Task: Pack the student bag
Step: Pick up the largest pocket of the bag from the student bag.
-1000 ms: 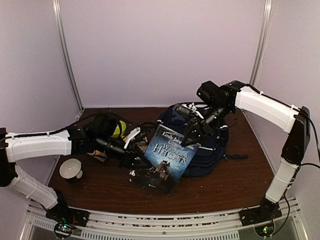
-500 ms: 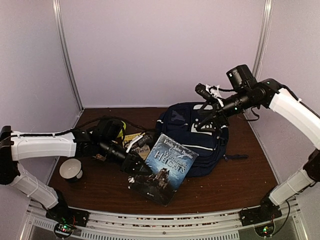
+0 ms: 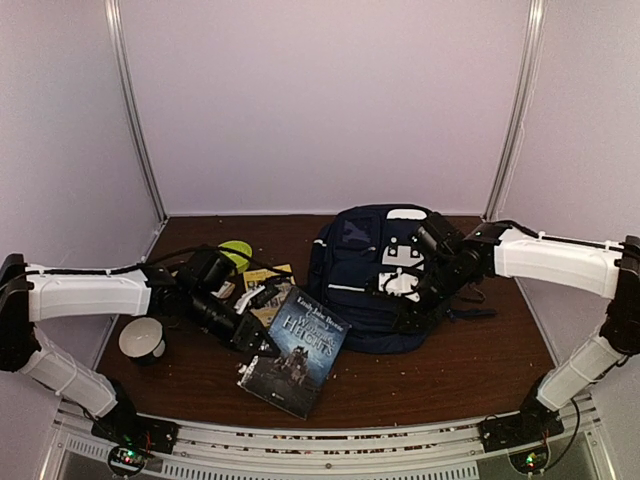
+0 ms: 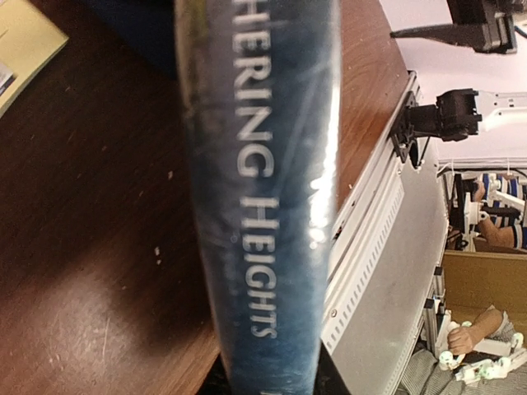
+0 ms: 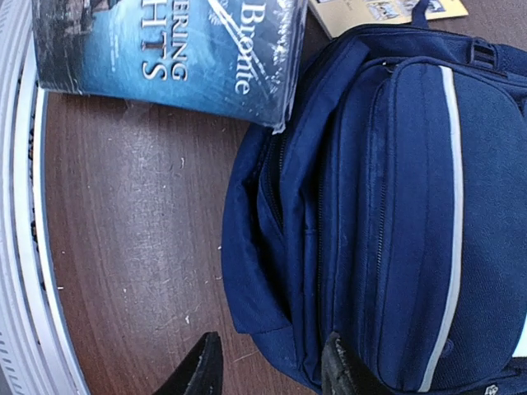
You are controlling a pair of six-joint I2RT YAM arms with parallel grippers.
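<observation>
while the dark wooden table (image 3: 480,380) takes up the whole floor of the white-walled booth, the student bag (image 3: 360,270) is the biggest thing on it. this navy backpack lies flat toward the back, right of centre, with its front pockets facing up, white patches near its top and a white stripe down one pocket.

the right arm reaches in low from the right side and across the bag's near right part. the left arm stretches low from the left edge toward the middle.

a paperback of wuthering heights (image 3: 300,350) sits just left of the bag and nearer the front edge, cover up and tilted, its far corner reaching the bag's side. a white cup (image 3: 142,338) stands by the left arm, well apart from the bag. a yellow booklet (image 3: 268,275) lies flat between the left arm and the bag, and a lime-green object (image 3: 237,250) shows behind the left wrist.

the left gripper (image 3: 258,343) pinches the paperback at its spine, which runs between the fingers in the wrist view. the right gripper (image 5: 270,350) has its jaws spread over the bag's lower corner; one finger hangs over bare wood, the other over the fabric, and contact there cannot be told.
</observation>
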